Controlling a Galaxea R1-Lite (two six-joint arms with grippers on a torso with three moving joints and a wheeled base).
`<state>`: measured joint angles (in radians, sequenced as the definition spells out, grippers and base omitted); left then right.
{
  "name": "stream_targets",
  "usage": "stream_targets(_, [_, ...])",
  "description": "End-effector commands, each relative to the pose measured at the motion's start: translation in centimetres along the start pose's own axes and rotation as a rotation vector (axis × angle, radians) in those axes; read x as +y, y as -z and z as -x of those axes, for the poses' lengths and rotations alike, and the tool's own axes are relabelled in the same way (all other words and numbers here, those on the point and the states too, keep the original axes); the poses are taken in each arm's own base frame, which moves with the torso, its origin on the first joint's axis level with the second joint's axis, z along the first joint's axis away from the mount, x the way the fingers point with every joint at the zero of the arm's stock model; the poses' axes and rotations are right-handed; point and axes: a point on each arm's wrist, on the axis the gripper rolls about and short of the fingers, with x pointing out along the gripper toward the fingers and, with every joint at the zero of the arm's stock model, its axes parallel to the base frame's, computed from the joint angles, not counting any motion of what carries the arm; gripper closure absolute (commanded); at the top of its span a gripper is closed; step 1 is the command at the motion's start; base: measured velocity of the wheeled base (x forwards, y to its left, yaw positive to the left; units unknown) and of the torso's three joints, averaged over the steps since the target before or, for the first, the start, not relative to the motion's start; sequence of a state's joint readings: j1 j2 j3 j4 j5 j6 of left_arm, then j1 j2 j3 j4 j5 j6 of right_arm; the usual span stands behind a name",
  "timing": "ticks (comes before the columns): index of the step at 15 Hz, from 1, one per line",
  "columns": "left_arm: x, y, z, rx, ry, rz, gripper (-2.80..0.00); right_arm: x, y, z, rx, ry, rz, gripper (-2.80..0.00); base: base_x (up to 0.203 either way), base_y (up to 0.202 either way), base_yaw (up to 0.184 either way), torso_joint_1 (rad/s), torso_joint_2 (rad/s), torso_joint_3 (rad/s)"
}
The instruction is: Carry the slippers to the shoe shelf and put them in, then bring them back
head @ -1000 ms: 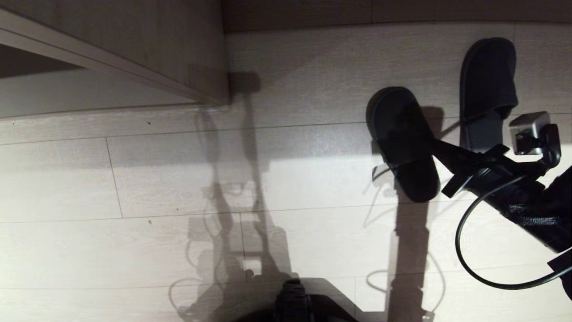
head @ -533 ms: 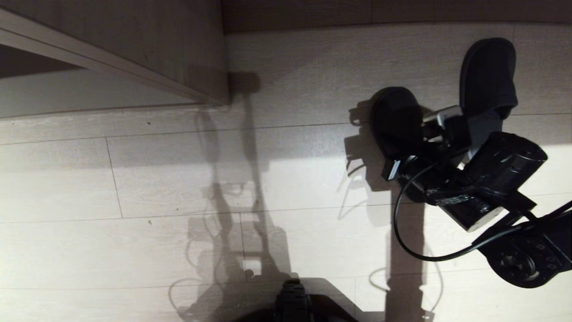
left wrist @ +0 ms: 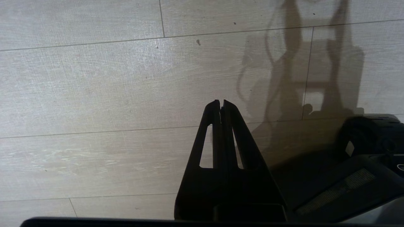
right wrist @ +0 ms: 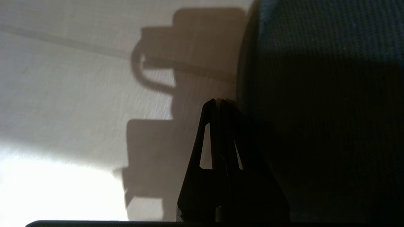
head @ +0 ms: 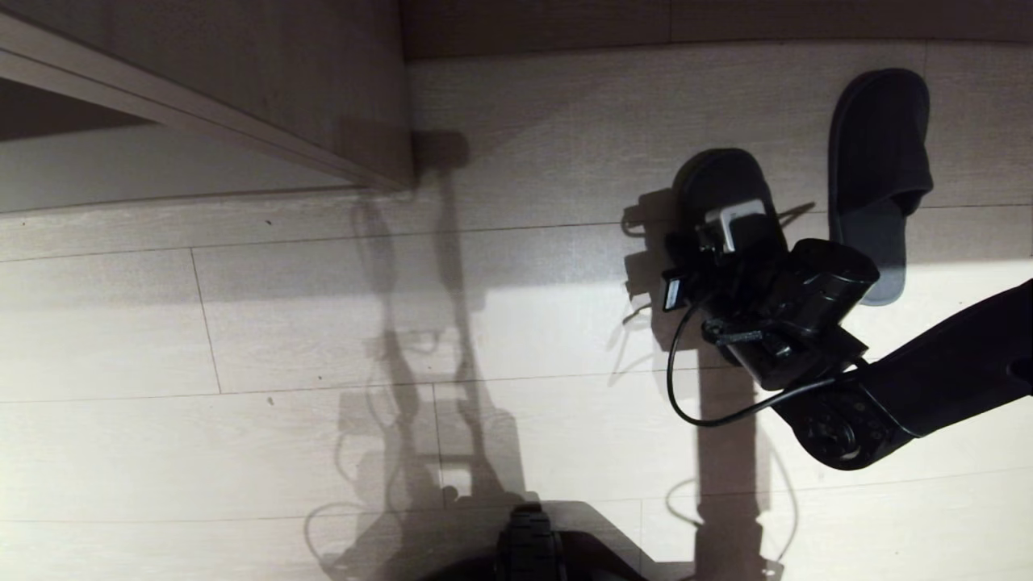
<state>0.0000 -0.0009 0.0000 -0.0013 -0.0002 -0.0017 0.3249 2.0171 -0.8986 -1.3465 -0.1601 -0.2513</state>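
Observation:
Two dark slippers lie on the pale floor at the right of the head view. The far slipper (head: 880, 145) is in full sight. The near slipper (head: 721, 181) is half covered by my right arm's wrist (head: 795, 311), which hangs over its heel end. In the right wrist view my right gripper (right wrist: 218, 101) is shut and empty, its tip right beside the slipper's dark fabric edge (right wrist: 315, 78). The shoe shelf (head: 266, 89) stands at the upper left. My left gripper (left wrist: 221, 102) is shut, parked above bare floor.
The shelf's pale base board (head: 145, 173) runs along the left. My own base (head: 533, 549) shows at the bottom middle. A black cable (head: 686, 403) loops off the right wrist. Arm shadows fall across the wooden floor planks.
My right arm has swung left and forward from the right edge and now hangs over the near slipper. The far slipper lies where it was; the near one's toe end has shifted a little right.

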Motion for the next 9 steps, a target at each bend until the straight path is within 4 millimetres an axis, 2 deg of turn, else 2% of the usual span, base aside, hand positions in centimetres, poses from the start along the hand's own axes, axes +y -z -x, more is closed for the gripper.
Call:
stream_targets(1, [0.0,0.0,0.0,-0.001,0.001,0.000,0.00,-1.5,0.3,-0.8,-0.004,0.047,0.021,0.00,0.000,0.000,0.000,0.000,0.00,0.000])
stream_targets(6, [0.0,0.0,0.0,-0.001,0.000,0.000,0.00,-4.1,0.8,-1.6,-0.019,0.007,0.039,0.00,0.000,0.000,0.000,0.000,0.00,0.000])
stream_targets(9, [0.0,0.0,0.0,-0.001,0.000,0.000,0.00,-5.8,0.2,-2.8,-0.029,0.005,0.049,0.00,0.000,0.000,0.000,0.000,0.00,0.000])
